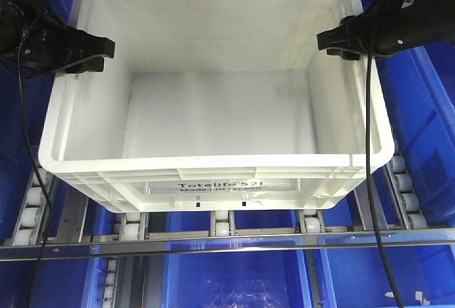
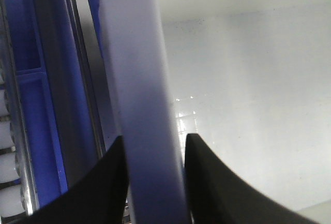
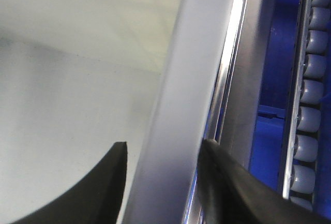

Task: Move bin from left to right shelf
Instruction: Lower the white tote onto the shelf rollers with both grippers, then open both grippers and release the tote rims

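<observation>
The bin (image 1: 213,109), resting on the roller rails (image 1: 222,222) among blue bins (image 1: 234,272), is clamped at its side rims by the left pincer (image 1: 89,53) and right pincer (image 1: 338,43); a level, synchronized lift is called for next.

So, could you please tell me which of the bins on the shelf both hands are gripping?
The white bin printed "Totelife 521": the left hand and right hand each straddle a side rim. The blue bins around it are untouched.
</observation>
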`<state>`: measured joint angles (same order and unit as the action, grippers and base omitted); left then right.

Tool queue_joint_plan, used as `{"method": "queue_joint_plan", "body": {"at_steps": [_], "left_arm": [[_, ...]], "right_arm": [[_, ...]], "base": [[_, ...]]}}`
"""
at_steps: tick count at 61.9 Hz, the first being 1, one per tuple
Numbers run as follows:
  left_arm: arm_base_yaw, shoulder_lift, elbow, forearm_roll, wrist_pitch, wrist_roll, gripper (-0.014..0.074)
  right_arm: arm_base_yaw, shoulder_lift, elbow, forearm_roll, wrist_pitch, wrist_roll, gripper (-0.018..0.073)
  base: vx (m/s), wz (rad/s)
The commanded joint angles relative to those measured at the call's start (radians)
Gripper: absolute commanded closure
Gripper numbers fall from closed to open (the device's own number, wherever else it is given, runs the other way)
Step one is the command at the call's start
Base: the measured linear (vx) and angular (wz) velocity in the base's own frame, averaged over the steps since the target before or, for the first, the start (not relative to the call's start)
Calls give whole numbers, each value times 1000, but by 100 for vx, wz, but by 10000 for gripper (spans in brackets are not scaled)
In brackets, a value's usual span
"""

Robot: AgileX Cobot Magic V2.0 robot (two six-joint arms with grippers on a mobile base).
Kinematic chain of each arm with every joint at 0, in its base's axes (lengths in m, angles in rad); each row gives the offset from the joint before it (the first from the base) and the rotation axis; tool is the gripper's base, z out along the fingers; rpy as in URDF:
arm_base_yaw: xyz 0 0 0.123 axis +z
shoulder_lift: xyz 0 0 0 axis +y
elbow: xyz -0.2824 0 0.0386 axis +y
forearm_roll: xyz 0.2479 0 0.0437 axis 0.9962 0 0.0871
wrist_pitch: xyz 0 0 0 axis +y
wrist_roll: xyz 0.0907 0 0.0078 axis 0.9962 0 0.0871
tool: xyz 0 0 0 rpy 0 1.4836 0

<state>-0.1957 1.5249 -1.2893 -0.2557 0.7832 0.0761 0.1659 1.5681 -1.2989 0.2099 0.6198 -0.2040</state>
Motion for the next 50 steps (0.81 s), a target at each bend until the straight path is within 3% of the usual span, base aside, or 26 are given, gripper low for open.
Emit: {"method": "queue_joint_plan", "body": {"at_steps": [1,32,42,50], "left_arm": [[-8,-46,-39,-33,-58,51,601],[-8,-46,-39,-34,-80,51,547],[-8,-46,-39,-34,-82,51,448],[-8,-46,-39,-33,-88,51,340]], "right_arm": [[-8,-33,-41,-26,-110,-8,564],[-8,-33,-41,-25,-111,-34,528],[-8,-33,-41,-25,-110,-36,421],[-8,-33,-41,-25,-110,-36,279]], "base": [[0,0],[0,0],[0,0],[0,0]]}}
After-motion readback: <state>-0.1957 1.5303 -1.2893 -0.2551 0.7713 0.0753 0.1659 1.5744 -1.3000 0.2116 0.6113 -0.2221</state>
